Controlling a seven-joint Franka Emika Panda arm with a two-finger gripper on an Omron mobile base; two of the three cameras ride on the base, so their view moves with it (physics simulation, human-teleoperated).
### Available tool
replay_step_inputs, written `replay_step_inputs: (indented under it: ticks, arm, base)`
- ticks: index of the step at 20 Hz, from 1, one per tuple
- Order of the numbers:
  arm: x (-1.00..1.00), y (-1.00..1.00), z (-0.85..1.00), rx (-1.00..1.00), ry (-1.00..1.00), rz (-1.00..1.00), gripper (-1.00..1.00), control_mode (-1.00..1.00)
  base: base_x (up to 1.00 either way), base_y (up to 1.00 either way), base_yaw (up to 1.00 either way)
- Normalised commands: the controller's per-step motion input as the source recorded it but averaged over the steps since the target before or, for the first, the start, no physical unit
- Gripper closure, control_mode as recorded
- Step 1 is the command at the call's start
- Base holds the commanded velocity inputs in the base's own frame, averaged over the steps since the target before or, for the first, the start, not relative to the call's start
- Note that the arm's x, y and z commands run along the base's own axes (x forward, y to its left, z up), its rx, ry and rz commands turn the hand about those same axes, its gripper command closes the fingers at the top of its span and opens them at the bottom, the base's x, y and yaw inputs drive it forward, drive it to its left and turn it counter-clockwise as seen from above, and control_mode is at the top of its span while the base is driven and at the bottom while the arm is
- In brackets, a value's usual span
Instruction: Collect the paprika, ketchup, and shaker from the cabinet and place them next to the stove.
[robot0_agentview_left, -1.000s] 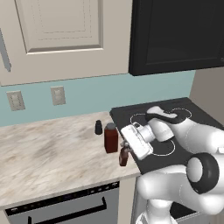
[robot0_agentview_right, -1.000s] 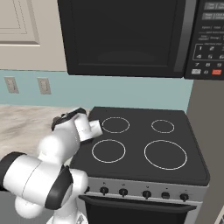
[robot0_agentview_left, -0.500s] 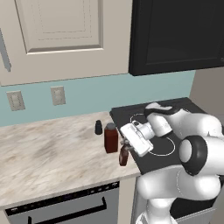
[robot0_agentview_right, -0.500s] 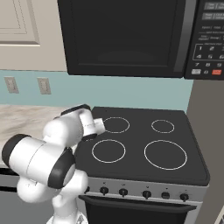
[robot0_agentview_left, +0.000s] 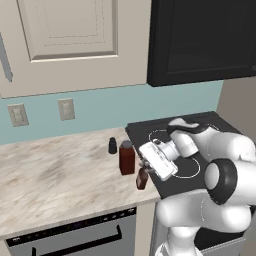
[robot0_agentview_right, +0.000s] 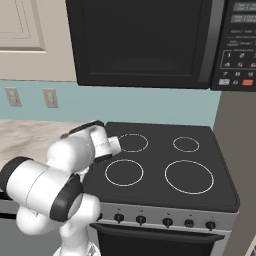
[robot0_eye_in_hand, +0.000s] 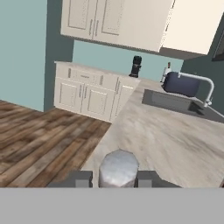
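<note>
My gripper (robot0_agentview_left: 144, 171) is shut on the ketchup (robot0_agentview_left: 142, 178), a small dark red-brown bottle at the counter's front edge beside the stove (robot0_agentview_left: 137, 132). I cannot tell whether its base touches the counter. In the hand view the bottle's cap (robot0_eye_in_hand: 118, 166) sits between the two fingertips of the gripper (robot0_eye_in_hand: 114, 178). The paprika (robot0_agentview_left: 127, 157), a wider jar, stands upright just behind the ketchup. The tiny black shaker (robot0_agentview_left: 112, 145) stands behind the paprika. The beige cabinet (robot0_agentview_left: 70, 40) hangs above with its door closed. My arm covers the left part of the stove (robot0_agentview_right: 165, 167).
A black microwave (robot0_agentview_right: 140, 40) hangs over the stove. Wall outlets (robot0_agentview_left: 65, 108) sit on the blue backsplash. The marble counter (robot0_agentview_left: 55, 175) stretches left. In the hand view a sink with a faucet (robot0_eye_in_hand: 199, 89) lies further along the counter.
The hand and the ketchup stay in the same place. The arm's upper links have swung a little behind them.
</note>
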Motion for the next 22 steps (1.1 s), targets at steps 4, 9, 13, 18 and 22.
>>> replay_step_inputs:
  ticks: [4,9,13,18,22]
  arm:
    - [-0.43,-0.02,-0.11,0.0,-0.01,-0.01,-1.0,-1.0]
    - [-0.18,0.0,0.0,0.0,-0.01,-0.04,-1.0,-1.0]
    - [0.0,0.0,0.0,0.0,0.0,-0.02,-1.0,-1.0]
    - [0.14,0.0,0.0,0.0,0.0,0.0,-1.0,-1.0]
    - [0.16,0.0,0.0,0.0,0.0,0.0,-1.0,-1.0]
  base:
    - [0.0,0.0,0.0]
    - [0.0,0.0,0.0]
    - [0.0,0.0,0.0]
    - [0.0,0.0,0.0]
    - [0.0,0.0,0.0]
